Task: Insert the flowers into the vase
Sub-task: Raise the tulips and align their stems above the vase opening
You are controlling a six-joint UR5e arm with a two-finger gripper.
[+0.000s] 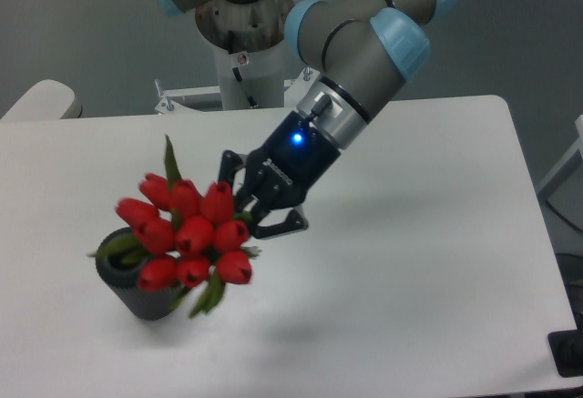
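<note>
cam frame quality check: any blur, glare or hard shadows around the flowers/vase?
Camera view: whole frame is a bit soft; the flowers look slightly smeared, their reds saturated, petal detail lost. No glare on the table, light is even and diffuse. Faint soft shadows beside the vase and under the arm. Blue LED above the end effector blooms slightly.

The arm (364, 34) is showing grey tubes, light blue joint caps, a silver wrist glowing blue, and a black gripper (258, 205).
</note>
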